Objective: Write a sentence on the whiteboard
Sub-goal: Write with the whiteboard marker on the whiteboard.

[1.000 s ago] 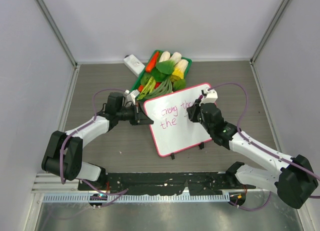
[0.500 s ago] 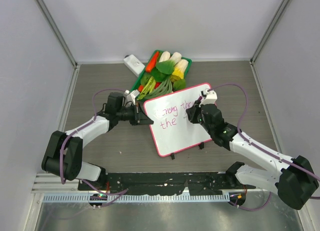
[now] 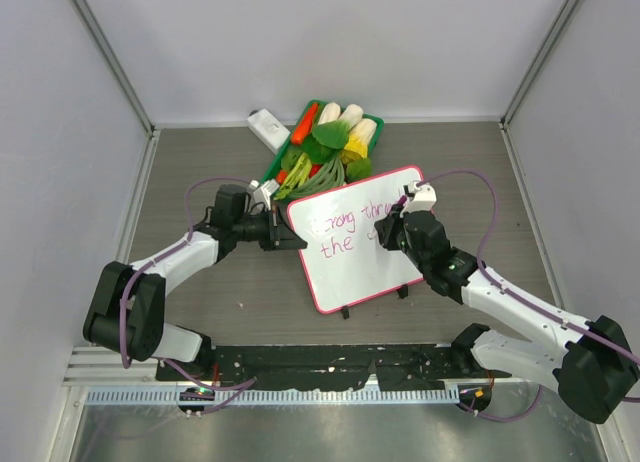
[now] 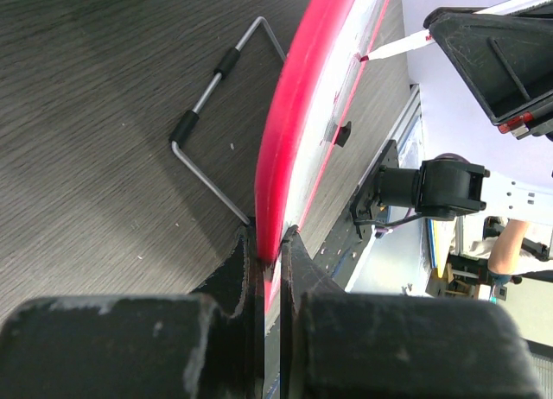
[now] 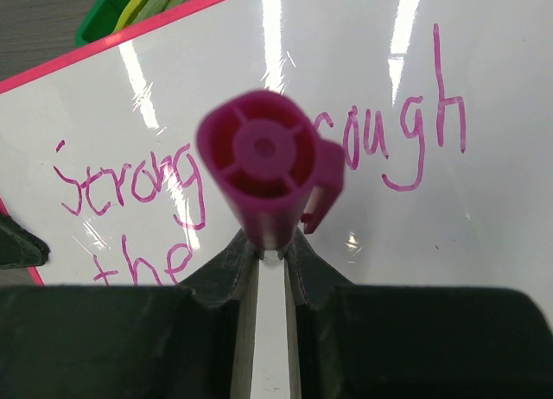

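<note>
The left tool (image 4: pixel 270 243) is pressed together on the thin pink-red rim of the flat white rectangular whiteboard (image 4: pixel 298 114), pinching its left edge between both fingers. The right tool (image 5: pixel 271 252) is closed on a magenta marker (image 5: pixel 263 170), whose round back end with a clip faces the wrist camera. In the left wrist view the marker's pale barrel (image 4: pixel 393 49) slants down with its tip at the board's face.

From above, the whiteboard (image 3: pixel 360 267) sits mid-bench, turned at an angle between the two tools, with the left tool (image 3: pixel 288 236) at its left edge and the right tool (image 3: pixel 392 232) over its right half. A bent wire stand with black sleeves (image 4: pixel 216 71) props it from behind.

The sentence (image 5: pixel 130 179) is in thin magenta handwriting. The top line reads "Strong", then some letters are hidden by the marker, then "ough". The second line reads "the". From above (image 3: pixel 345 222) it shows as "Strong thr" over "the".

Just behind the board's far edge is a green basket (image 3: pixel 372 119) of vegetables. A small white rectangular block (image 3: pixel 265 129) lies beside the basket on the grey wood-grain bench (image 3: pixel 190 162).
</note>
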`<move>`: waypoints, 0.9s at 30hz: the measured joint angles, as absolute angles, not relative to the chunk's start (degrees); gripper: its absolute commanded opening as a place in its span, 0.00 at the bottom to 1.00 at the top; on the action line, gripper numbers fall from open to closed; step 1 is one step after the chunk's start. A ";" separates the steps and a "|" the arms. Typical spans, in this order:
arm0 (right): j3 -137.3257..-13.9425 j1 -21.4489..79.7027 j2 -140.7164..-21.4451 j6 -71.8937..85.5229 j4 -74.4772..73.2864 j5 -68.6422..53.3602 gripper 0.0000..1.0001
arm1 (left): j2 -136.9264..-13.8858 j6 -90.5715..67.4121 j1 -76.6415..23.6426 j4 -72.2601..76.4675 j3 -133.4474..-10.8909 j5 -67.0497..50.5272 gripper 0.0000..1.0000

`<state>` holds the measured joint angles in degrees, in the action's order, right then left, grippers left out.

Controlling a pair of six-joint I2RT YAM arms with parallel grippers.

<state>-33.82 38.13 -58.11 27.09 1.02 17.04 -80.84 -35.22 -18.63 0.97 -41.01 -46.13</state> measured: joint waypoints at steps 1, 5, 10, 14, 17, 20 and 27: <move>-33.80 38.13 -58.11 27.07 1.02 17.02 0.02 | -80.84 -35.22 -18.63 0.95 -41.01 -46.13 0.00; -33.71 38.13 -57.98 26.96 0.99 16.78 0.02 | -80.84 -35.22 -18.63 0.95 -41.01 -46.13 0.00; -33.06 38.13 -57.60 26.89 1.04 15.70 0.02 | -80.84 -35.22 -18.63 0.93 -41.04 -46.11 0.00; -32.93 38.13 -57.60 26.92 1.26 15.03 0.01 | -80.84 -35.22 -18.61 0.91 -41.04 -46.11 0.00; -32.93 38.13 -57.67 27.09 1.39 14.57 0.01 | -80.84 -35.22 -18.63 0.89 -41.04 -46.11 0.00; -32.93 38.13 -58.04 27.35 1.98 14.20 0.01 | -80.84 -35.22 -18.63 0.82 -41.04 -46.09 0.00; -32.95 38.13 -58.33 28.93 2.85 13.78 0.01 | -80.84 -35.22 -18.63 0.78 -41.04 -46.09 0.00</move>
<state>-32.95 38.13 -58.33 28.93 2.85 13.78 -80.84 -35.22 -18.63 0.78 -41.04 -46.09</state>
